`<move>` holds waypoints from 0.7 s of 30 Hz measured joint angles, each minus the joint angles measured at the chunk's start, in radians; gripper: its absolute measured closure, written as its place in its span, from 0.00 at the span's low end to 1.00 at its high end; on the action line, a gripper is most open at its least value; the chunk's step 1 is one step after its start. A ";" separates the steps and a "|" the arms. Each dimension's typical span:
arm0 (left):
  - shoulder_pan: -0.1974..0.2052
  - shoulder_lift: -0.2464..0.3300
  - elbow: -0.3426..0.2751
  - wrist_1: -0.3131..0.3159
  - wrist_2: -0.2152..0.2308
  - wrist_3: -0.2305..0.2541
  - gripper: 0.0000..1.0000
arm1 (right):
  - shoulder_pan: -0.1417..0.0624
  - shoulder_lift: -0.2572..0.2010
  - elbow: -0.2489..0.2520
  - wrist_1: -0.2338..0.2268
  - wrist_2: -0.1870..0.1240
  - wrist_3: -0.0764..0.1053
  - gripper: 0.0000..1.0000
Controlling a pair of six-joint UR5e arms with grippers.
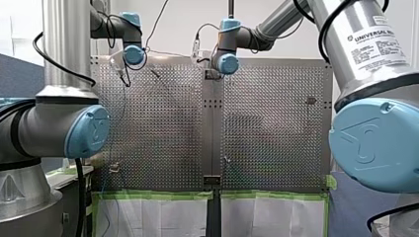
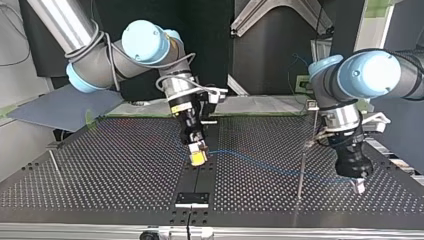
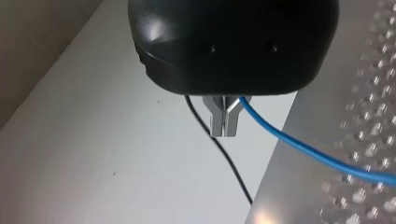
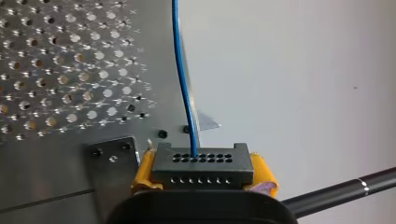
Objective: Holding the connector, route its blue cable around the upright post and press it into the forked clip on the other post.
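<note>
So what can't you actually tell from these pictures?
Top view: whether the blue cable passes in front of or behind the upright post; both are too thin.
Front view: the cable itself, too fine at that distance.
Left wrist view: how my left gripper holds the cable; its black body covers the finger bases.

Blue cable [image 4: 183,84]; black connector [image 4: 201,164]; yellow pads [image 4: 142,170]; silver perforated table [image 4: 56,70].

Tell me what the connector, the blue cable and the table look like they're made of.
The connector looks like moulded plastic: matt dark grey, with crisp rows of small holes. The cable is probably wire in a smooth blue plastic sheath; it bends in a soft curve. The table looks like metal: a silvery sheet with glinting punched holes.
</note>
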 joint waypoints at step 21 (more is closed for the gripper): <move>0.147 -0.124 0.074 0.014 0.169 -0.009 0.95 | -0.004 0.114 -0.047 -0.007 -0.003 0.000 1.00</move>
